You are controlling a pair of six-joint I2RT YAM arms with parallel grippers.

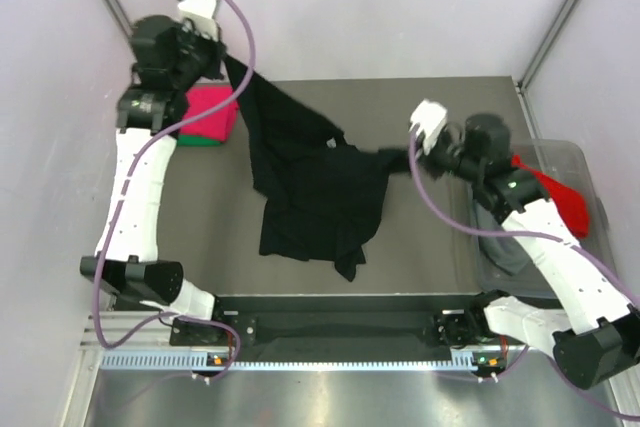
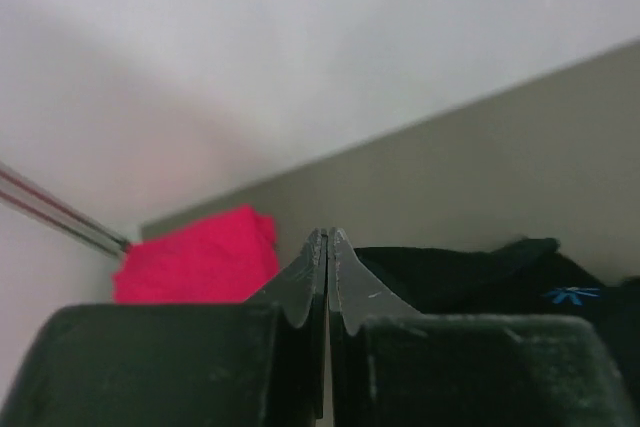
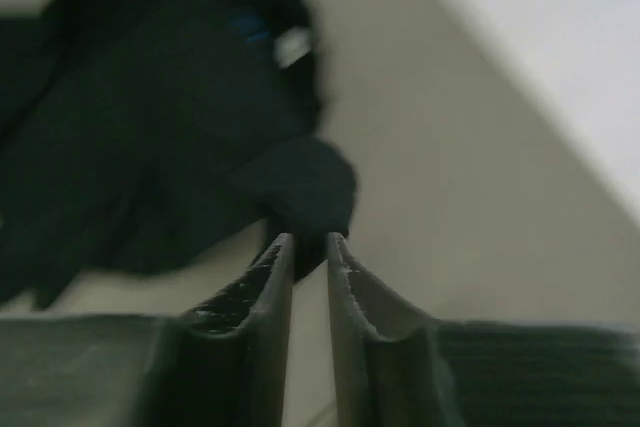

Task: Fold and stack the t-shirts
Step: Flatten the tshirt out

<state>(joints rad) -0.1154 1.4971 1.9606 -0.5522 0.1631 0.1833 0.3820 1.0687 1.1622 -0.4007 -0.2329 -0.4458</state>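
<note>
Diagonally far-left to right, black t-shirt (image 1: 310, 187), pinched by left gripper (image 2: 327, 235); right gripper (image 3: 310, 238) ajar.

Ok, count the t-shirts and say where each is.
5: black cloth t-shirt mid-table; pink-red t-shirt far left, on a green t-shirt; red t-shirt and grey t-shirt in the clear plastic bin. More may be hidden.

Grey table (image 1: 430, 107) w/ black tee (image 1: 310, 197) mid, pink tee (image 1: 210, 112) far-left, bin (image 1: 560, 162) right
</note>
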